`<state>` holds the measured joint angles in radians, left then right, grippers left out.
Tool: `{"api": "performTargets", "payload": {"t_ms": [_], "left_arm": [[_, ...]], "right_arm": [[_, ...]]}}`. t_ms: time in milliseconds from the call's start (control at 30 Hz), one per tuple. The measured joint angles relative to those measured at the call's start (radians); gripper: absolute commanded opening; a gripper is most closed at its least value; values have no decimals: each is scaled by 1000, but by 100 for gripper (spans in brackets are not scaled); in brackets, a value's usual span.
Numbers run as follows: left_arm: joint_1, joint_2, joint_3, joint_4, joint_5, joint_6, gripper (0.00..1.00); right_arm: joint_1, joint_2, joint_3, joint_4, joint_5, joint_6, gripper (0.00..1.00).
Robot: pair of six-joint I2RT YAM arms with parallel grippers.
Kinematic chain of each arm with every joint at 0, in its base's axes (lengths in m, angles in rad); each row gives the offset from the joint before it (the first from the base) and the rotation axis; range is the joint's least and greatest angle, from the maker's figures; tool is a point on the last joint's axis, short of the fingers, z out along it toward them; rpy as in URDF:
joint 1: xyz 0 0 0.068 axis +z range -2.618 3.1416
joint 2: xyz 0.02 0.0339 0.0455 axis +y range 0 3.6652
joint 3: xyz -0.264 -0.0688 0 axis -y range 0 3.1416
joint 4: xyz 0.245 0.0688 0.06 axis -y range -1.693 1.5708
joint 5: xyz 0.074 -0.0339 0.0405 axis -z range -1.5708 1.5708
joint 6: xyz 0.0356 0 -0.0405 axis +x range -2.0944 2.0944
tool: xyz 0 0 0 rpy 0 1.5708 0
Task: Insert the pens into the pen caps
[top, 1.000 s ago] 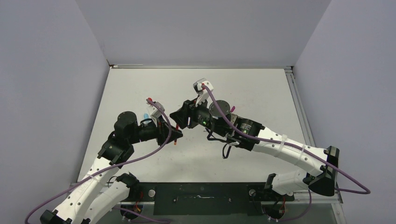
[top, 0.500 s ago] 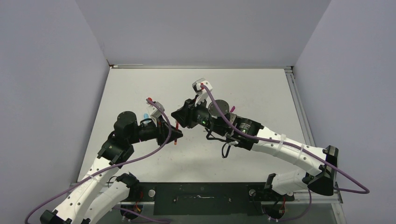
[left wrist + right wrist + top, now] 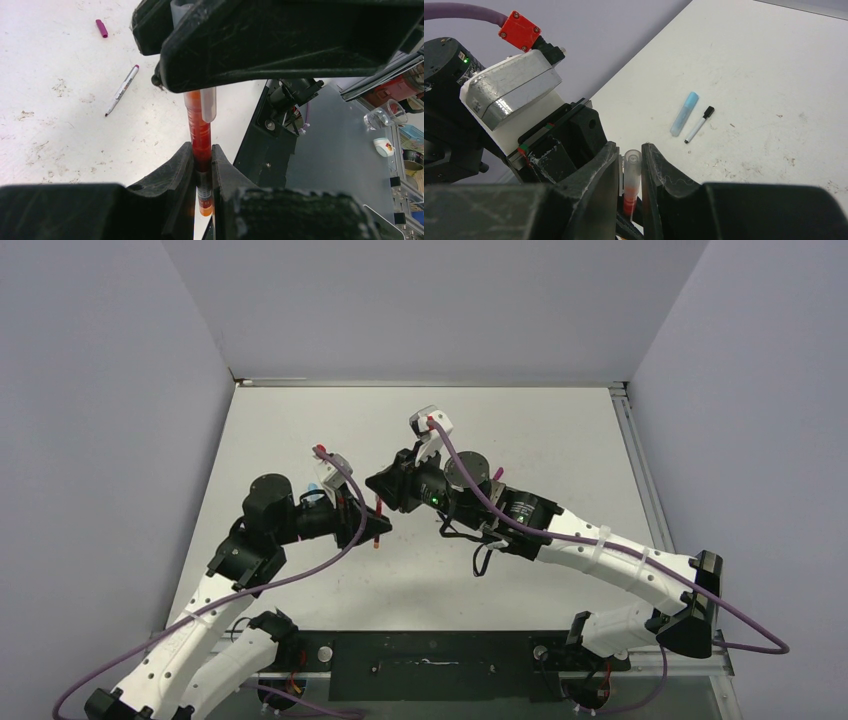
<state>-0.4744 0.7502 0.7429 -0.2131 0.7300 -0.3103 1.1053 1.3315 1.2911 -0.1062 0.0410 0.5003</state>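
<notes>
My left gripper (image 3: pixel 201 151) is shut on the red pen (image 3: pixel 198 125), which stands upright between its fingers. My right gripper (image 3: pixel 630 151) is shut on a clear pale pen cap (image 3: pixel 632 169), and the red pen's tip sits inside the cap (image 3: pixel 208 102). In the top view the two grippers meet tip to tip mid-table, left (image 3: pixel 370 527) below right (image 3: pixel 380 485). A light-blue pen cap (image 3: pixel 685 120) and a thin white pen with a black end (image 3: pixel 698 125) lie on the table. A pale pen with a magenta end (image 3: pixel 121 90) also lies on the table.
A small magenta cap (image 3: pixel 101 28) lies on the white table (image 3: pixel 560 440) beyond the pale pen. Grey walls enclose the table at the back and both sides. The black base rail (image 3: pixel 430 650) runs along the near edge.
My right gripper has edged slightly left toward the left gripper, with the cap over the red pen. The left gripper keeps its hold.
</notes>
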Motion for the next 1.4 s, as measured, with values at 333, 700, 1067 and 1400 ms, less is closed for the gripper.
{"api": "performTargets", "payload": {"t_ms": [333,700,1067,1400], "left_arm": [[0,25,56,-59,-12,2,0],[0,69,150,-156,-19,34,0],[16,102,220,-241,-7,71,0],[32,126,241,-288,16,89,0]], "right_arm": [[3,0,3,19,1,-23,5],[2,-6,2,55,-1,-35,5],[2,-14,-16,100,-4,-41,5],[2,-19,-54,141,-4,-36,5]]}}
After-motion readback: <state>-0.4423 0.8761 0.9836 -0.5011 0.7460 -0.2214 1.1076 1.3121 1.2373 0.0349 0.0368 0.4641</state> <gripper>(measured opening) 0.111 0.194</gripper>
